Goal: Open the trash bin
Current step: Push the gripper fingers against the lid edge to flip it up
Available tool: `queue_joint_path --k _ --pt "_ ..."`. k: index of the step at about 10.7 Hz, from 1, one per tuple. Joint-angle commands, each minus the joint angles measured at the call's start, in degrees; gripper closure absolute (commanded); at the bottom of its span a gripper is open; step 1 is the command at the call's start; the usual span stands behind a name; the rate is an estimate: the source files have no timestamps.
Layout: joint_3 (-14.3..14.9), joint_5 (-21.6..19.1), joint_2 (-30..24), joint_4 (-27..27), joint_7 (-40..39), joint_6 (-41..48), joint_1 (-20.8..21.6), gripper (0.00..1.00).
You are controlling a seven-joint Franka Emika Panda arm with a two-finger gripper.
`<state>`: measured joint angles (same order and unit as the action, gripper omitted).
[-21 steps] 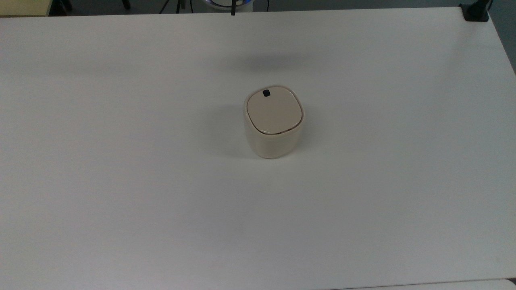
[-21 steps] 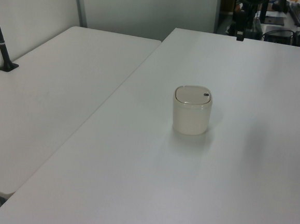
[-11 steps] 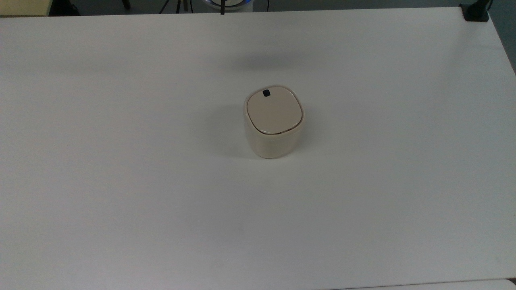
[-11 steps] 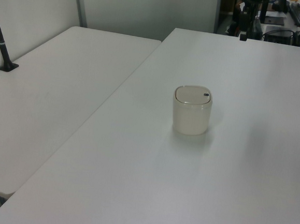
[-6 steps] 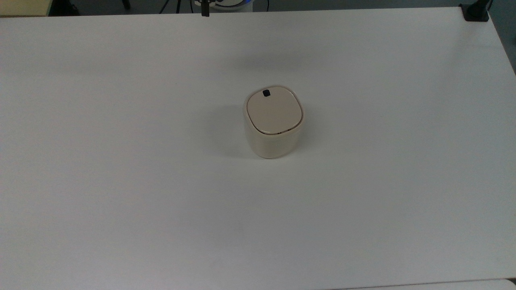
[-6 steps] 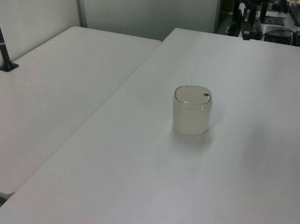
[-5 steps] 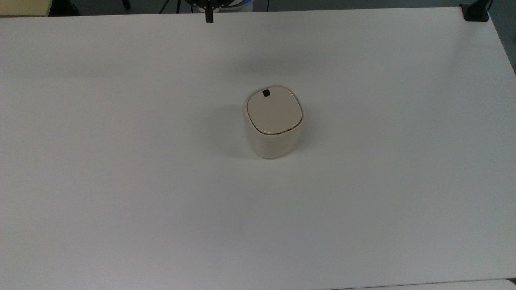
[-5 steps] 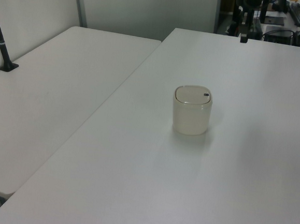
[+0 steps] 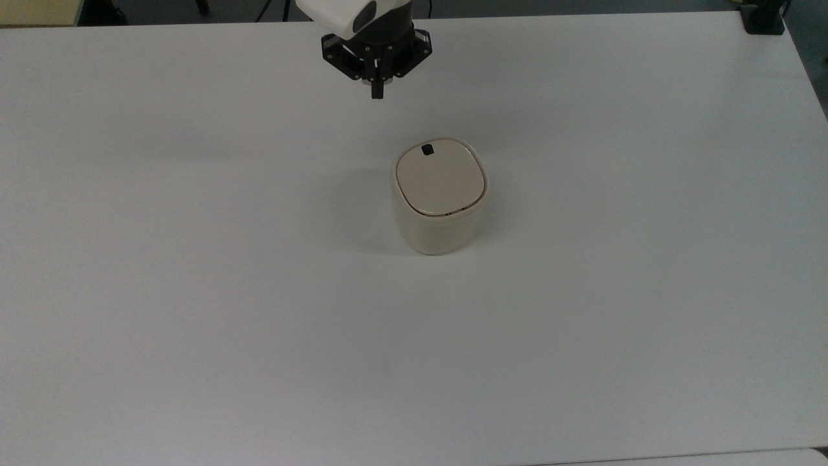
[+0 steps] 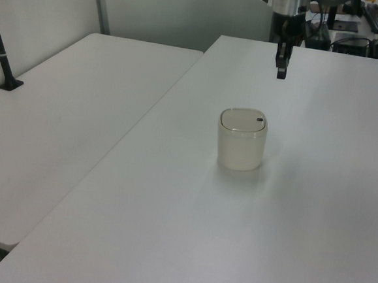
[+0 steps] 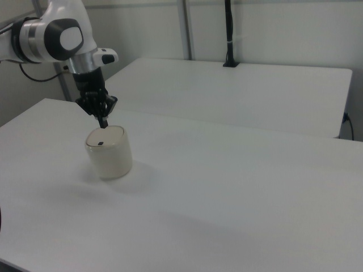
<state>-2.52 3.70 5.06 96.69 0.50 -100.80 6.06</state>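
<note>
Now my gripper, fingers pinched together on nothing, hangs at eleven o'clock of the trash bin mid-table in the top view. Light, stiff plastic, probably tippy; I'd press its black button straight down, not squeeze.

The arm's claw points straight down, fingers pressed together.
</note>
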Motion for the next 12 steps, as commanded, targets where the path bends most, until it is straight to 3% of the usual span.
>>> queue_joint_path --k 1,12 --pt "0.2 -0.9 2.7 0.5 -0.9 -3.1 1.8 1.00" --pt "0.2 -0.8 9.9 1.0 -0.7 -11.4 5.1 1.00"
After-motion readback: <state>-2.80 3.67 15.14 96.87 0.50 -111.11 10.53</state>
